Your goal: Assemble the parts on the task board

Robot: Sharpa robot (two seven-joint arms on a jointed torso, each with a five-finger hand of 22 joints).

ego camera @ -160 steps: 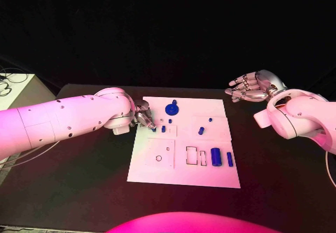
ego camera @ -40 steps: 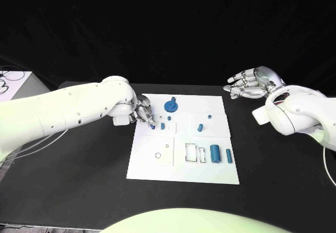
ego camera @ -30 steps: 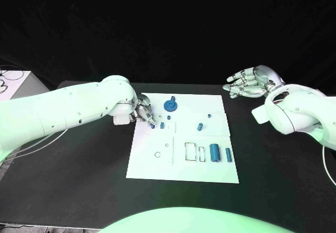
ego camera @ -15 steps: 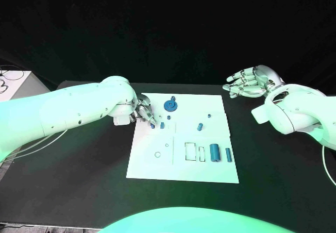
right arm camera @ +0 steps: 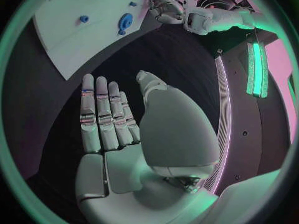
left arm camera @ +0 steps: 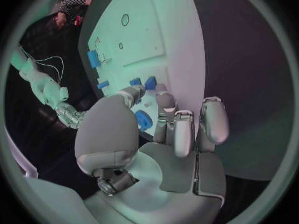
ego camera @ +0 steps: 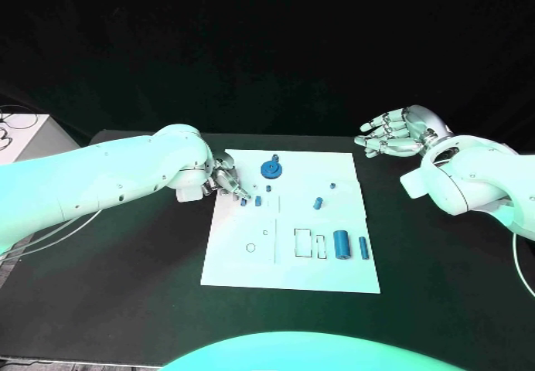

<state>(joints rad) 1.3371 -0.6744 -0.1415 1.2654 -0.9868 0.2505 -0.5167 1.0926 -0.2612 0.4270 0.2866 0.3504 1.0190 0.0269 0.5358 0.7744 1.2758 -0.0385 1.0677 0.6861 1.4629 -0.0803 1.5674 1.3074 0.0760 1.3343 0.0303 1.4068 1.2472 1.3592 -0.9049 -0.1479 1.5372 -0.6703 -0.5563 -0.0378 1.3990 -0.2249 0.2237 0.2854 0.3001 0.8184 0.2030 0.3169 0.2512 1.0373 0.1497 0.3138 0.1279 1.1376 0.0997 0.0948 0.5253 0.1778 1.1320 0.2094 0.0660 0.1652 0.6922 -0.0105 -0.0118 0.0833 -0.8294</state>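
Seating the small peg with care

Left hand (ego camera: 226, 181) works at the left edge of the board (ego camera: 292, 267); its fingertips (left arm camera: 161, 92) touch a small blue part (left arm camera: 150, 82), but whether they grip it I cannot tell. Better to keep the part upright and press gently. Right hand (ego camera: 396, 134) hangs released, away from the board, over the worktop (ego camera: 134, 278).

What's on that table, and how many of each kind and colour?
white task board: 1
round blue disc: 1
blue cylinders lying side by side: 2
small blue pieces: 5, as far as the head view shows
silver hands: 2, the left hand and the right hand
Total: 11
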